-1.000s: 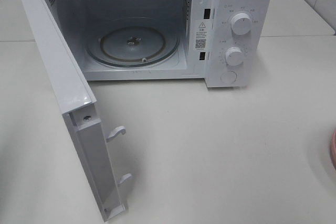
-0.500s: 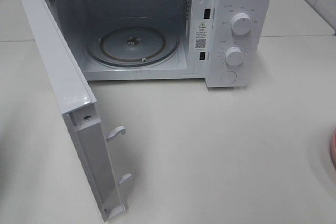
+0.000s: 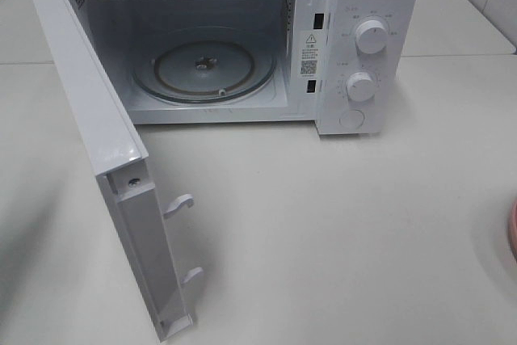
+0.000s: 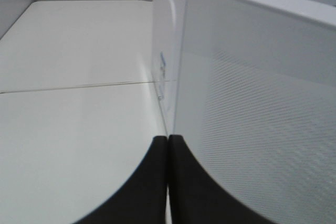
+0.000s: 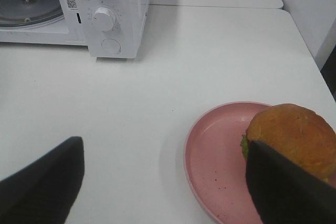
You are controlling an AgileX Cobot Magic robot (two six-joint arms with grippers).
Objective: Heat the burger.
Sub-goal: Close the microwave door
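Your left gripper [image 4: 168, 182] is closed on nothing beside the swung-out microwave door [image 3: 89, 111]. The turntable [image 3: 203, 70] is bare, and only closing the door remains. The burger [image 5: 294, 137] sits on the pink plate [image 5: 215, 156], your right gripper [image 5: 168, 182] spread wide above it; clear tabletop lies between.

On the microwave [image 3: 242, 38] I see a white sticker [image 3: 309, 52] on the door frame, bearing a warning triangle and a QR code; its print, like the marks around the dials [image 3: 370, 36], is too small to read.
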